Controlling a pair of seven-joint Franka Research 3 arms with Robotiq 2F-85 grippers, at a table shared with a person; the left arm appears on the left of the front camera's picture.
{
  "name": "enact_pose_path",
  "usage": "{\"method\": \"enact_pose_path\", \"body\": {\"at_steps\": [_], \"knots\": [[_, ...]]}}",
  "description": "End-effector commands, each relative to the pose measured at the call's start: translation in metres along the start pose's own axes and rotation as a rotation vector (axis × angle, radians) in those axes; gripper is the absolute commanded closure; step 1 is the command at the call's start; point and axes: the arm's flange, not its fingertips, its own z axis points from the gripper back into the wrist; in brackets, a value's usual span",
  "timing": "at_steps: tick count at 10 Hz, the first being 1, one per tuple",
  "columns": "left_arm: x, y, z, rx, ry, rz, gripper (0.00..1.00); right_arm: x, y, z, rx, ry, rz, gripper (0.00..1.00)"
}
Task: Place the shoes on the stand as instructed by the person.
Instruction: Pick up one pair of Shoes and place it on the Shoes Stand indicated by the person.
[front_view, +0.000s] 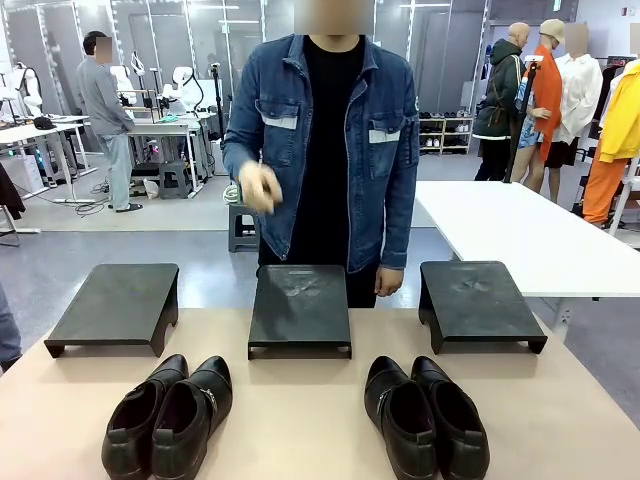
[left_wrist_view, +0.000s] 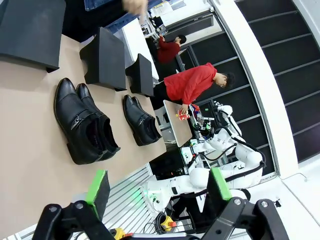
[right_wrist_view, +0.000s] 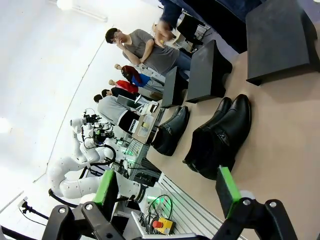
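Two pairs of glossy black dress shoes sat on the tan counter (front_view: 300, 420) by its near edge, toes toward the far edge. The left pair (front_view: 168, 418) lay toward the near left corner and the right pair (front_view: 425, 415) toward the near right corner, the shoes of each pair side by side.

Beyond them, three black stands ran in a row toward the far edge: left stand (front_view: 115, 305), middle stand (front_view: 299, 305), right stand (front_view: 478, 300).

The person (front_view: 330, 150) stood at the far edge behind the middle stand, with a raised hand (front_view: 260, 187) blurred at the waist and the other hand (front_view: 388, 281) hanging low.

The left end effector (left_wrist_view: 160, 187) hovered above the counter, green pads wide apart with nothing between them. The right end effector (right_wrist_view: 166, 187) was likewise open and empty.
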Motion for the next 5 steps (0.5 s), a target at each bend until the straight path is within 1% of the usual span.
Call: {"method": "enact_pose_path", "body": {"at_steps": [1,5], "knots": [[-0.0015,0.0006,0.0019,-0.013,0.003,-0.002,0.0,-0.0012,0.0002,0.0012,0.005,-0.002,0.002,0.0],[-0.0015,0.0006,0.0019,-0.013,0.003,-0.002,0.0,-0.0012,0.0002,0.0012,0.005,-0.002,0.002,0.0]]}}
